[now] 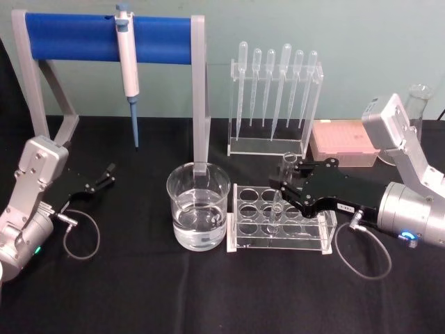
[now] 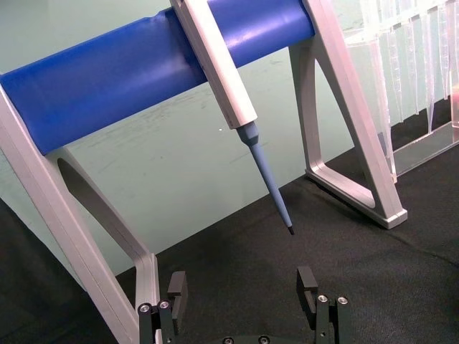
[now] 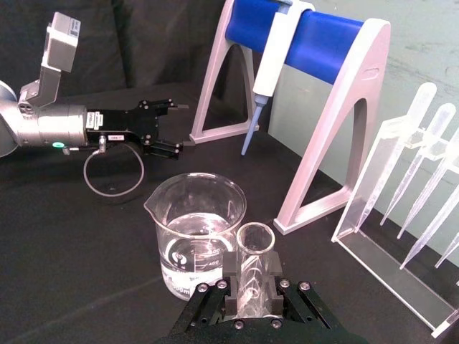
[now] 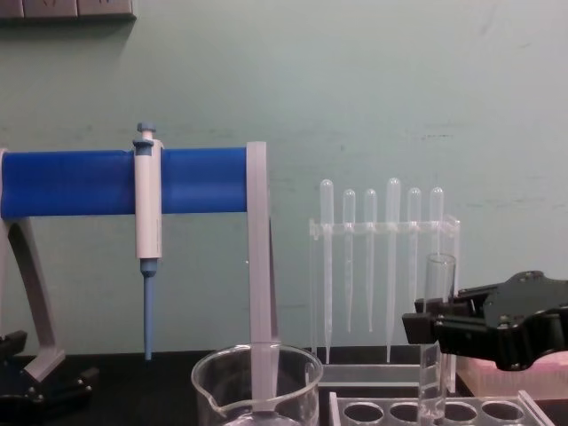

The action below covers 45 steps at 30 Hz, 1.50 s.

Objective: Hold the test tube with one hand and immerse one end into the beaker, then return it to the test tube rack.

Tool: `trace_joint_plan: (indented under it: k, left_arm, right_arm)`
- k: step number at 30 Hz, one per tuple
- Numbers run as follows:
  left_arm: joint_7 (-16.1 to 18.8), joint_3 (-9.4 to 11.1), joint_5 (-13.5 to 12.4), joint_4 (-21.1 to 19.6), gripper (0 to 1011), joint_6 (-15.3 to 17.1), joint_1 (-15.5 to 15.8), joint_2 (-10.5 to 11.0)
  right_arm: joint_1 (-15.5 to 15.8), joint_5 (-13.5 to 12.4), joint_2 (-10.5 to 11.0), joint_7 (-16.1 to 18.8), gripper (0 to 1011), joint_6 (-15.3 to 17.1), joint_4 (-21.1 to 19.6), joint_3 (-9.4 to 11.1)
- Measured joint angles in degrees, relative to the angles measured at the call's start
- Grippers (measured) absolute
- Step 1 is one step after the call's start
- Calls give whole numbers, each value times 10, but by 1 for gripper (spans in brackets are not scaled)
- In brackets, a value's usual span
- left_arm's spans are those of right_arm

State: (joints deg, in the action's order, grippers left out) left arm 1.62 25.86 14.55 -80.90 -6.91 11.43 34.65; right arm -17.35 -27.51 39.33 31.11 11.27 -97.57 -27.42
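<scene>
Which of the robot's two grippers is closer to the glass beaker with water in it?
The right. The right gripper is shut on the test tube over the clear rack, just beside the beaker. The left gripper sits open, farther off near the blue stand.

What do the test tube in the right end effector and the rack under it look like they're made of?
Test tube: probably clear glass, smooth and glossy, with a thin rolled rim and the fingers visible through its wall. Rack: likely clear acrylic, flat sheets with bright cut edges and round holes. The right end effector grips the tube just below its mouth.
</scene>
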Motion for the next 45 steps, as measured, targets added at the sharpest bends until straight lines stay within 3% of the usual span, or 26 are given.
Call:
trace_joint_plan:
  k: [30, 35, 45]
  left_arm:
    - [0, 0, 0, 0, 1000, 0, 0, 0]
    - [0, 0, 0, 0, 1000, 0, 0, 0]
    - [0, 0, 0, 0, 1000, 0, 0, 0]
  right_arm:
    - [4, 6, -1, 0, 227, 1, 0, 0]
    - [4, 6, -1, 0, 341, 1, 0, 0]
    - [4, 5, -1, 0, 707, 1, 0, 0]
